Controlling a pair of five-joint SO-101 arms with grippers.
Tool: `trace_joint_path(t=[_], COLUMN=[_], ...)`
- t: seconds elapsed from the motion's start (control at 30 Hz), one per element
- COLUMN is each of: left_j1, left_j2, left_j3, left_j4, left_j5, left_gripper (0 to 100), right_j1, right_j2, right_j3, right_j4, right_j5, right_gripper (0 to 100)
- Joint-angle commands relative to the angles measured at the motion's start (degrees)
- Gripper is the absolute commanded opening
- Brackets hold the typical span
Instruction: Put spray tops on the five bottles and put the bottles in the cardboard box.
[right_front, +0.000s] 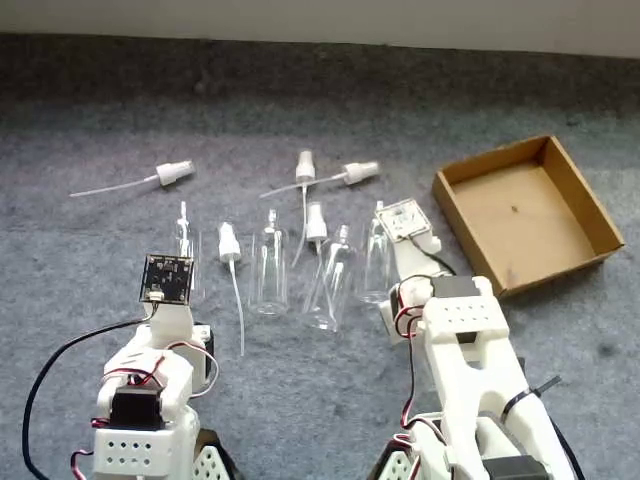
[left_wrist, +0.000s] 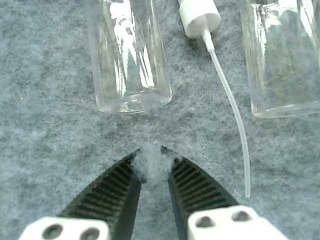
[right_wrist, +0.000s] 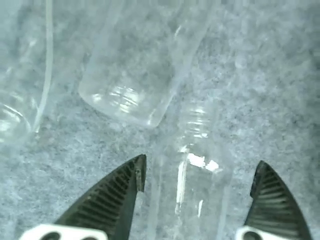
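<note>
Bottle (right_wrist: 192, 200) lies flat on the carpet (right_wrist: 265, 75) between my right gripper's (right_wrist: 200, 165) wide-spread jaws, neck pointing straight away; my left gripper (left_wrist: 152, 165), jaws barely parted on nothing, sits just short of another bottle's (left_wrist: 127, 55) base.

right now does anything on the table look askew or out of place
One clear bottle lies slanted, out of line with the straighter bottles beside it. Spray tops lie loose on the carpet. The cardboard box looks undamaged.
</note>
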Motion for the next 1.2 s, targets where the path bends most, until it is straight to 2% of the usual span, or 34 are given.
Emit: trace_joint_path(t=[0.0, 0.37, 0.53, 0.73, 1.03, 1.17], left_j1=[-0.2, -0.3, -0.4, -0.5, -0.4, -0.4], left_j2=[-0.1, -0.1, -0.1, -0.1, -0.1, -0.1], left_j3=[1.0, 1.0, 1.0, 1.0, 1.0, 1.0], left_j4=[0.0, 0.1, 0.1, 0.1, 0.1, 0.1], left_j5=[0.3, 0.3, 0.3, 0.3, 0.3, 0.3], left_gripper=[1, 1, 1, 1, 1, 1], right_j1=[-0.6, -0.6, -0.5, -0.5, -0.4, -0.4], right_j2=[0.0, 0.3, 7.0, 9.5, 9.5, 10.0], right_j3=[-2.8, -0.4, -0.9, -0.9, -0.9, -0.8], right_j4=[-0.9, -1.0, -1.0, -5.6, -5.8, -5.5], right_j5=[-0.4, -0.4, -0.6, -0.7, -0.8, -0.8], right_gripper=[27.5, 27.5, 27.5, 27.1, 26.9, 18.7])
